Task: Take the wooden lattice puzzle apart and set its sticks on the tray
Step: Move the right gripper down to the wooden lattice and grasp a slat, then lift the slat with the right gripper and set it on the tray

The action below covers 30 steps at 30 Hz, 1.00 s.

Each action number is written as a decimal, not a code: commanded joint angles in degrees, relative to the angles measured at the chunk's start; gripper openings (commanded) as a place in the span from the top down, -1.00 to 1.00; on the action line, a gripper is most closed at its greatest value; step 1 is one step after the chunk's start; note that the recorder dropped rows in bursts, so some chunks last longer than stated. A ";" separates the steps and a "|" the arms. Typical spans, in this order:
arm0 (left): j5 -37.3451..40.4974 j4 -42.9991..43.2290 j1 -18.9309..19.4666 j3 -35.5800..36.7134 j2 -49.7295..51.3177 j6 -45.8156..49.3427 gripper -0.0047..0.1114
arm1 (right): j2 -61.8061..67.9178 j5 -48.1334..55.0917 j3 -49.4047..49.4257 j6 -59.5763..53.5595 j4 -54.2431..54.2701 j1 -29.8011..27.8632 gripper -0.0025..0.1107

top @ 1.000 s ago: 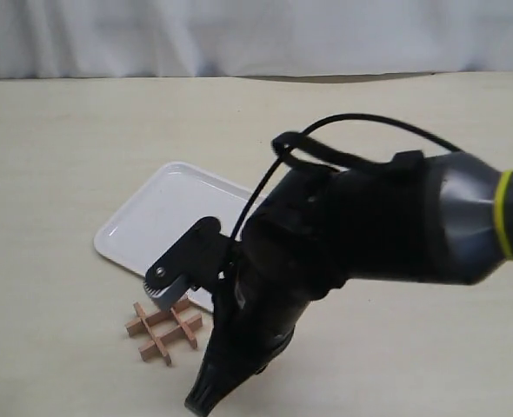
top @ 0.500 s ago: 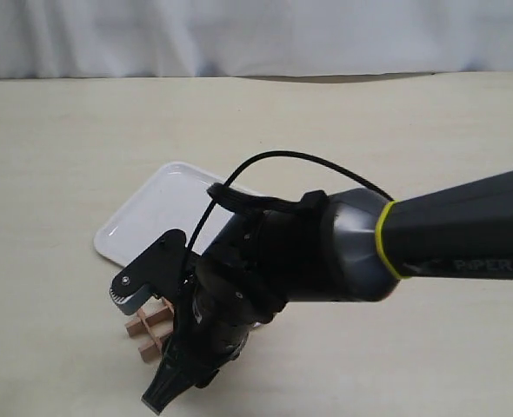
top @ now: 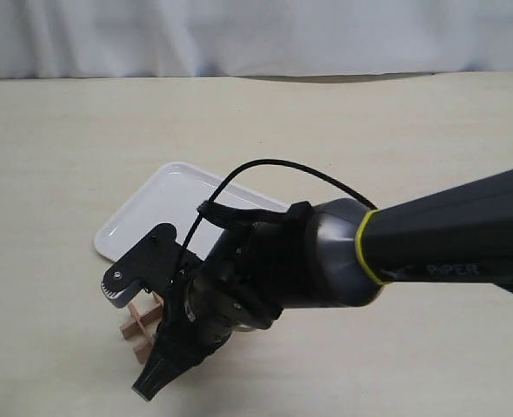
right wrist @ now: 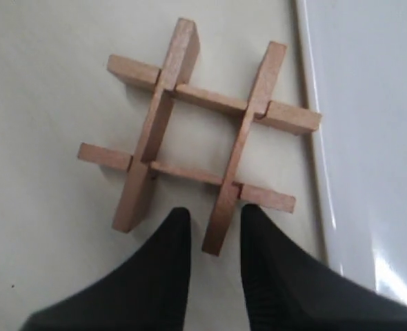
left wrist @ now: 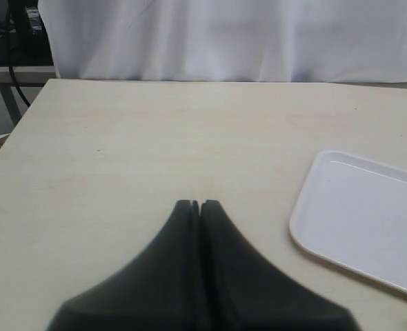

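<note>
The wooden lattice puzzle (right wrist: 200, 138) lies assembled on the table, a hash of four reddish-brown sticks, right beside the rim of the white tray (right wrist: 369, 138). My right gripper (right wrist: 214, 217) is open, and its two dark fingers straddle the near end of one stick (right wrist: 221, 231) with a gap on each side. In the exterior view the right gripper (top: 139, 334) covers most of the puzzle (top: 133, 328), just below the tray (top: 165, 208). My left gripper (left wrist: 194, 205) is shut and empty above bare table, with the tray (left wrist: 369, 214) off to one side.
The right arm's bulky black body (top: 274, 278) reaches across the tray's near corner. A white curtain (top: 256, 35) hangs behind the table's far edge. The table's corner and side edge (left wrist: 17, 127) show in the left wrist view.
The right arm has moved left and lower onto the puzzle, hiding more of it in the exterior view. The puzzle has shifted slightly to the left; the tray has not moved.
</note>
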 commanded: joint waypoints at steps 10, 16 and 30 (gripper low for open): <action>-0.08 -0.04 -0.34 0.14 -0.08 -0.15 0.92 | -1.56 -0.29 -0.28 0.79 -4.83 0.06 0.87; -0.08 -0.04 -0.34 0.14 -0.08 -0.15 0.92 | -5.20 0.81 -0.28 0.69 -5.30 0.06 0.87; -0.32 0.10 -0.34 0.14 -0.08 -0.15 0.92 | -11.51 2.83 -2.11 1.21 -11.57 -11.55 0.87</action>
